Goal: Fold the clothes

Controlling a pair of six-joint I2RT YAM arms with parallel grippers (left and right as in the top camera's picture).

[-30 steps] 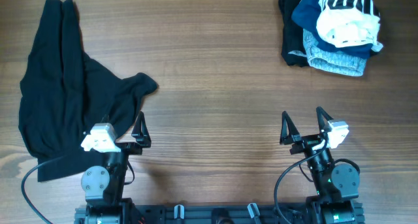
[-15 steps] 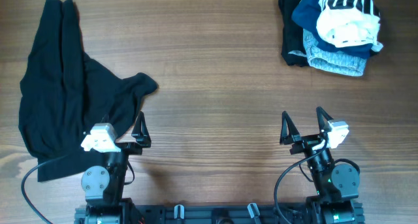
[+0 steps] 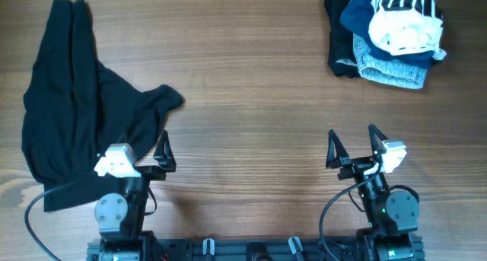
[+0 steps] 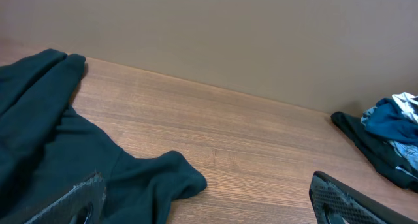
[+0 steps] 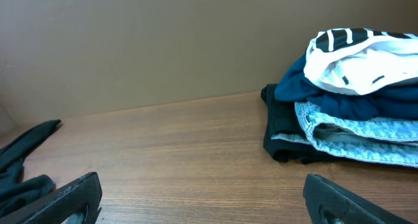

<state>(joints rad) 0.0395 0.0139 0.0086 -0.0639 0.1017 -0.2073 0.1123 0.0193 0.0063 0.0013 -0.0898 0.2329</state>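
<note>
The large plain black T-shirt of soft thin fabric [image 3: 68,101] lies crumpled on the far-left side of the brown wooden table [image 3: 251,78]. It is bunched into a long upright ridge at the back, with one loose flap trailing toward the centre. It is not spread flat, so no fold can yet be made cleanly. In my judgement the task is at its very start.

The left gripper [image 3: 143,145] sits raised at the near edge. Its jaws are spread wide and hold nothing, and its outer finger is over the near part of the shirt. That placement suits it for the first grasp, since the cloth is within its reach. The right gripper [image 3: 353,141] rests at the near edge on the other side, well apart from the shirt. Its jaws are likewise wide and empty, and only bare wood lies before it.

The heap of blue, white and black-and-white striped garments [image 3: 388,36] is stacked in the far-right corner, out of the working area, probably so that the centre is free for laying the shirt out. The next move likely calls for dragging the shirt toward the middle and flattening it.
</note>
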